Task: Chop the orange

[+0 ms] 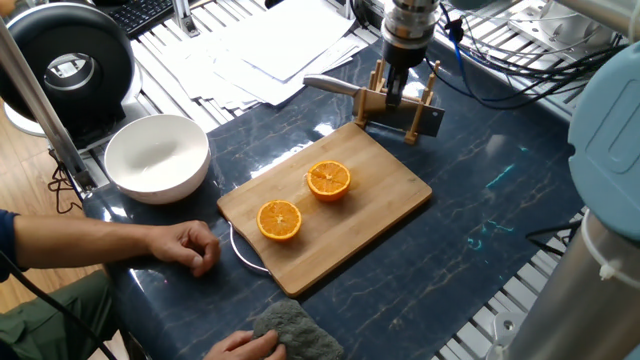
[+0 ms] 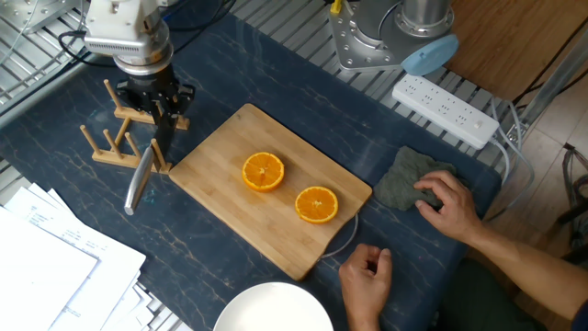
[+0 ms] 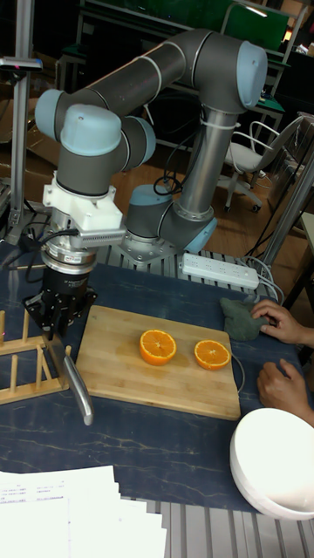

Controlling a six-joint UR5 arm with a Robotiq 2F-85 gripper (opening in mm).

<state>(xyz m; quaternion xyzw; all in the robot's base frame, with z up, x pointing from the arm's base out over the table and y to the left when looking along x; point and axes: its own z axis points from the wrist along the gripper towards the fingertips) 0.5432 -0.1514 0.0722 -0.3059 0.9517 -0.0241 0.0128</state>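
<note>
Two orange halves (image 1: 329,180) (image 1: 280,220) lie cut side up on a bamboo cutting board (image 1: 385,195); the other fixed view shows the same halves (image 2: 264,172) (image 2: 317,204), as does the tall view (image 3: 158,346) (image 3: 212,354). A knife (image 2: 140,179) rests in a wooden rack (image 2: 108,140) at the board's far corner, its blade under my gripper (image 2: 159,103). The gripper (image 1: 397,88) hangs just above the blade, open and holding nothing. In the tall view the gripper (image 3: 58,324) sits over the rack (image 3: 17,366).
A white bowl (image 1: 156,156) stands left of the board. A person's hand (image 1: 188,245) rests on the table near the board, and the other hand (image 2: 447,204) holds a grey cloth (image 2: 401,176). Papers (image 1: 270,45) and a power strip (image 2: 446,110) lie beyond.
</note>
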